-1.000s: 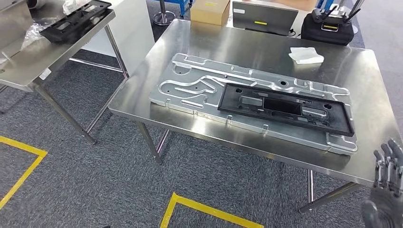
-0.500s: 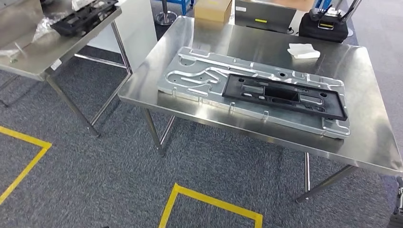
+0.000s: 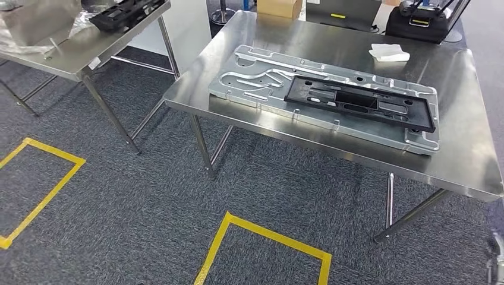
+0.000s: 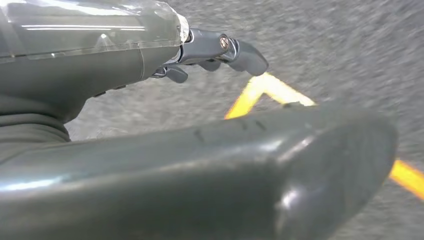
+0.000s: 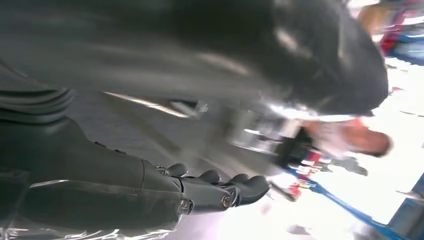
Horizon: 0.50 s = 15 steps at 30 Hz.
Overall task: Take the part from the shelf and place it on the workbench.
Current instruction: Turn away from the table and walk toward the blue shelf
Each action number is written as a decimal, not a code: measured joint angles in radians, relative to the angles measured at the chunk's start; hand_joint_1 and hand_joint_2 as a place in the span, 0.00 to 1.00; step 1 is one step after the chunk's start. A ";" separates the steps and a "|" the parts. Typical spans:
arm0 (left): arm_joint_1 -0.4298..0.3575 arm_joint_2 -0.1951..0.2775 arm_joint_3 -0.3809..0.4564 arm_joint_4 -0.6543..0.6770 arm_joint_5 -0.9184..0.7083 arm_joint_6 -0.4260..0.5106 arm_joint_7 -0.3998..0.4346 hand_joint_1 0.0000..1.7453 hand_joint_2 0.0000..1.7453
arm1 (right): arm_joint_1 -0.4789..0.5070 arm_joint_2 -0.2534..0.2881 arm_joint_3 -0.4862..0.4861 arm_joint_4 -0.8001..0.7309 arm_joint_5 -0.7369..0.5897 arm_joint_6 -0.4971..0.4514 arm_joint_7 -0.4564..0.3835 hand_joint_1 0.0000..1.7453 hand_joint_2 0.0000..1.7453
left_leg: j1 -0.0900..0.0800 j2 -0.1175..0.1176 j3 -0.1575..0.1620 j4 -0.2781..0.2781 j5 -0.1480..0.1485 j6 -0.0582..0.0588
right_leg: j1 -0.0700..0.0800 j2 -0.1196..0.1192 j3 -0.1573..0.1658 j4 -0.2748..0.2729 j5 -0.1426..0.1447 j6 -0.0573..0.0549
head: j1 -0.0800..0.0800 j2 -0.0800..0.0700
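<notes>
Apparently the placing is done: the flat black rectangular plastic part (image 3: 359, 103) lies on the grey metal fixture plate (image 3: 249, 80) atop the steel workbench (image 3: 469, 160). My left hand (image 4: 220, 50) and right hand (image 5: 220, 192) hang empty, fingers seemingly loosely extended, though the blur leaves doubt.

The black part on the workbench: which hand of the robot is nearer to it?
Probably right. The right hand hangs below the bench's near right corner; the left hand hangs over floor tape, its distance unclear.
</notes>
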 joint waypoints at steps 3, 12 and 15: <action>0.000 -0.014 -0.005 0.000 -0.018 -0.002 0.001 0.00 0.00 | -0.057 0.027 -0.004 0.210 0.144 -0.114 0.006 0.00 0.00 | 0.003 0.030 -0.041 0.161 -0.142 -0.008 | 0.003 -0.034 -0.036 0.000 0.031 -0.015 | -0.001 0.000; 0.000 -0.025 -0.018 -0.001 -0.015 -0.002 -0.034 0.00 0.00 | -0.261 0.025 -0.078 0.987 0.274 -0.332 -0.057 0.00 0.00 | -0.015 0.105 0.209 -0.063 -0.125 0.020 | 0.014 -0.132 -0.128 0.031 0.102 0.012 | -0.001 0.000; 0.008 -0.032 -0.017 -0.001 -0.010 0.015 -0.050 0.00 0.00 | -0.322 0.003 -0.082 1.210 0.376 -0.452 0.045 0.00 0.00 | -0.009 0.084 0.185 -0.076 -0.098 0.042 | 0.012 -0.107 -0.139 0.050 0.078 0.030 | 0.000 0.000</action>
